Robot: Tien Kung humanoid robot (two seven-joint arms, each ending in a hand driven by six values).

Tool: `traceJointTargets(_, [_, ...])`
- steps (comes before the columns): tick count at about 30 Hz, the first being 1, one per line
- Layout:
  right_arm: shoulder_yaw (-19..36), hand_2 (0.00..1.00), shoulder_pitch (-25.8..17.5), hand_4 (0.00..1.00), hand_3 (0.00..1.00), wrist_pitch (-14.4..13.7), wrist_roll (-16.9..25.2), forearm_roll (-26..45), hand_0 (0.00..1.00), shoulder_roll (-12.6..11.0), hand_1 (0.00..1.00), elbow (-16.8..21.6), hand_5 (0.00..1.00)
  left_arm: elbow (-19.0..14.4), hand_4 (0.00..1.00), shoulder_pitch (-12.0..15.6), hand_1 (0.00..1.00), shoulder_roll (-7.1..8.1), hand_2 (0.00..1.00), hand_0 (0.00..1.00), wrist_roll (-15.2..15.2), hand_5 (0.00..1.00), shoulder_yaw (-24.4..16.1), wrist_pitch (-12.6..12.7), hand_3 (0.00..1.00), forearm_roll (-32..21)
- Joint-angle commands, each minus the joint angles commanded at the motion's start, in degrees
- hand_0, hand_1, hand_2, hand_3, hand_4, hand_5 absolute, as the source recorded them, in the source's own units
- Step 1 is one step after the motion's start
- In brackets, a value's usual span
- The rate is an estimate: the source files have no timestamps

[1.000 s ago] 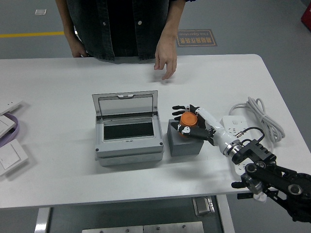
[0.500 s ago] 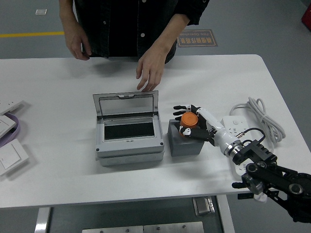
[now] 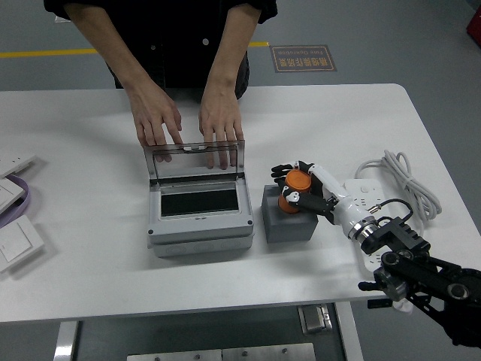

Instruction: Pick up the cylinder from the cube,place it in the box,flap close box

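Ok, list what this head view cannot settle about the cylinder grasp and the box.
- Cylinder: the right hand wraps it, hiding whether its base still touches the cube.
- Box: its interior is dark; contents unreadable.
- Lid: the person's fingers are behind its top edge.
- Left hand: outside the picture.

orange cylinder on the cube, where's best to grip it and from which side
Probably by its round side wall, from the right: the cylinder stands on the cube with the box close on its left, and the right hand already wraps it that way.
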Motion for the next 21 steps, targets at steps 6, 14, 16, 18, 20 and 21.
traceJointTargets(6, [3.0, 0.563, 0.1, 0.025, 0.394, -2.0, 1.0, 0.6, 0.681, 0.6, 0.595, 1.4, 0.002, 0.0, 0.716, 0.1, 0.511, -0.09, 0.561, 0.600, 0.0, 0.196, -0.2, 0.0, 0.619, 0.1])
traceJointTargets(14, [4.4, 0.546, 2.4, 0.046, 0.350, -6.3, 0.4, -0.8, 0.664, 3.0, 0.574, 7.3, 0.002, 0.0, 0.716, 0.1, 0.511, -0.14, 0.561, 0.600, 0.0, 0.195, -0.2, 0.0, 0.619, 0.0])
traceJointTargets(16, [4.1, 0.507, 3.1, 0.092, 0.320, -6.9, 0.0, -1.7, 0.627, 3.7, 0.533, 8.5, 0.002, 0.0, 0.716, 0.1, 0.511, -0.14, 0.561, 0.600, 0.0, 0.195, -0.1, 0.0, 0.619, 0.0])
traceJointTargets(18, [3.5, 0.507, 4.1, 0.092, 0.320, -7.5, -0.9, -3.1, 0.627, 4.5, 0.533, 9.9, 0.002, 0.0, 0.716, 0.1, 0.511, -0.14, 0.561, 0.600, 0.0, 0.195, -0.1, 0.0, 0.619, 0.0])
traceJointTargets(20, [2.4, 0.434, 5.2, 0.055, 0.281, -7.8, -2.0, -4.8, 0.423, 5.2, 0.400, 11.1, 0.002, 0.0, 0.717, 0.1, 0.511, -0.12, 0.562, 0.600, 0.0, 0.196, 0.0, 0.0, 0.620, -0.1])
traceJointTargets(21, [2.1, 0.434, 5.5, 0.055, 0.281, -7.8, -2.3, -5.3, 0.423, 5.3, 0.400, 11.3, 0.002, 0.0, 0.717, 0.0, 0.511, -0.11, 0.562, 0.600, 0.0, 0.196, 0.0, 0.0, 0.620, -0.1])
